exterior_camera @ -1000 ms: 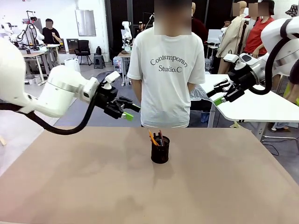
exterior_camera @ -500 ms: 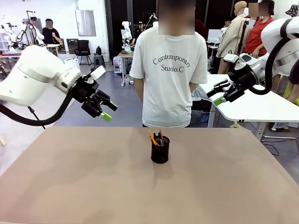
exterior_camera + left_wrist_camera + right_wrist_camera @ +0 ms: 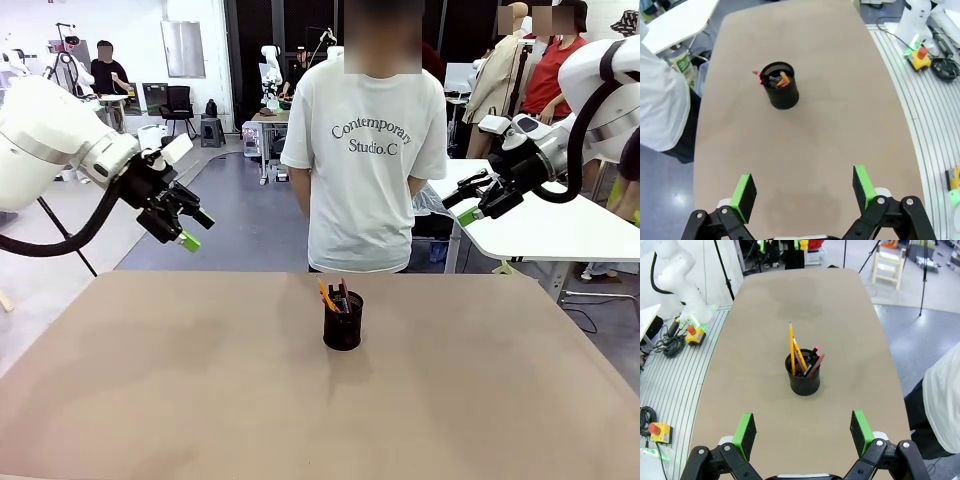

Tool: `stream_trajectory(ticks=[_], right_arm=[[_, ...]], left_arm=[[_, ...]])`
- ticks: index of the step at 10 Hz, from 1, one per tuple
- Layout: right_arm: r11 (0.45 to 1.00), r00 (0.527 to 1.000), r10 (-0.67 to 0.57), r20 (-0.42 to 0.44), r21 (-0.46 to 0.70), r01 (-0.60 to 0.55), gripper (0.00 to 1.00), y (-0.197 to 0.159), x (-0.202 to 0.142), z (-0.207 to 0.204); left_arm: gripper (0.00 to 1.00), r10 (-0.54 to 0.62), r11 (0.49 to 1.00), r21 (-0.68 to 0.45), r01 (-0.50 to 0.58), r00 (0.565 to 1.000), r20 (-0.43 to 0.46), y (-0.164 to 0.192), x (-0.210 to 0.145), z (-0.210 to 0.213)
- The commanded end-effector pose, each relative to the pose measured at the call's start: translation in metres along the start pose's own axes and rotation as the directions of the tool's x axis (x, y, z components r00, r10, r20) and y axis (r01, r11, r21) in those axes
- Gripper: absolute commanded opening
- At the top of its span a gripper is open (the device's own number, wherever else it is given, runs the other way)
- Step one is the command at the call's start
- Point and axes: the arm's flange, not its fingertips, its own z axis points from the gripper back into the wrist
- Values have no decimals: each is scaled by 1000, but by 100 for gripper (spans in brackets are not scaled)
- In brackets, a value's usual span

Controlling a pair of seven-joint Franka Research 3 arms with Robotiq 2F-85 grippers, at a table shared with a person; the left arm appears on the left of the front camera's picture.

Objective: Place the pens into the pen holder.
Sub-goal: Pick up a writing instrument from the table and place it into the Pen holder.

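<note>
Already the pens (image 3: 336, 296) stand inside the black mesh pen holder (image 3: 343, 322) at the worktop (image 3: 200, 400) centre. Left end effector (image 3: 187, 229) hangs at ten o'clock, jaws spread, empty; right end effector (image 3: 466, 208) at two o'clock, likewise agape.

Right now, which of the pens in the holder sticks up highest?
The yellow-orange pencil: it rises well above the pen holder, while the red-ended and dark pens stick out less.
</note>
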Motion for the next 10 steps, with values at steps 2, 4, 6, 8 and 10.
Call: stream_trajectory(ticks=[2, 4, 6, 8, 10], right_arm=[[1000, 1000, 1, -4, -2, -1, 100, -1, 3, 0], [1000, 1000, 1, -4, -2, -1, 100, -1, 3, 0], [1000, 1000, 1, -4, -2, -1, 100, -1, 3, 0], [1000, 1000, 1, -4, -2, -1, 100, -1, 3, 0], [1000, 1000, 1, -4, -2, -1, 100, -1, 3, 0]], left_arm=[[100, 11, 999, 49, -12, 1000, 9, 2, -7, 7], [100, -23, 995, 101, 16, 997, 70, 6, -12, 8], [100, 15, 999, 47, -15, 1000, 6, 5, -8, 9], [100, 15, 999, 47, -15, 1000, 6, 5, -8, 9], [100, 15, 999, 47, -15, 1000, 6, 5, -8, 9]])
